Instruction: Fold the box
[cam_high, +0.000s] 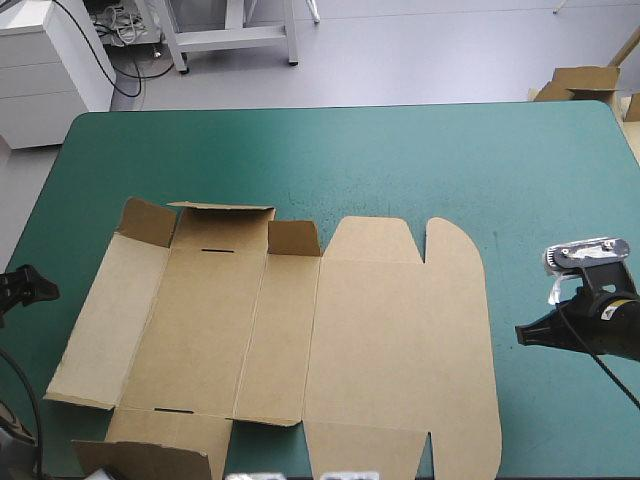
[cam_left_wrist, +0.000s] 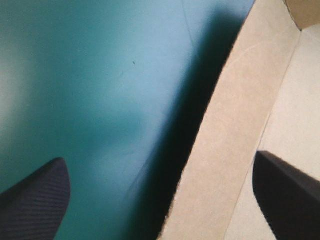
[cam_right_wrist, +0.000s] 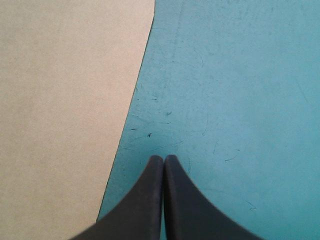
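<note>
Brown box (cam_high: 300, 330) lies mostly flat mid-table on teal-green cover (cam_high: 350, 160), few far flaps (cam_high: 222, 221) raised. Our left gripper (cam_left_wrist: 160, 156), fingers spread wide, straddles box's left edge; we judge it poised to raise that wall. Our right gripper (cam_right_wrist: 163, 157), fingers together, sits just beside lid edge.

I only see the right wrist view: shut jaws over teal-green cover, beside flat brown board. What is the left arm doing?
Observer: The left gripper hovers with jaws open, the left edge of the brown cut-board box between them.
Operator: Any walls up?
Observer: Only three small flaps along the far edge and one at the near left end stand up; the panels lie about flat.
Operator: Which end am I at?
Observer: The right gripper is beside the wide round-cornered panel, the box's right end.
</note>
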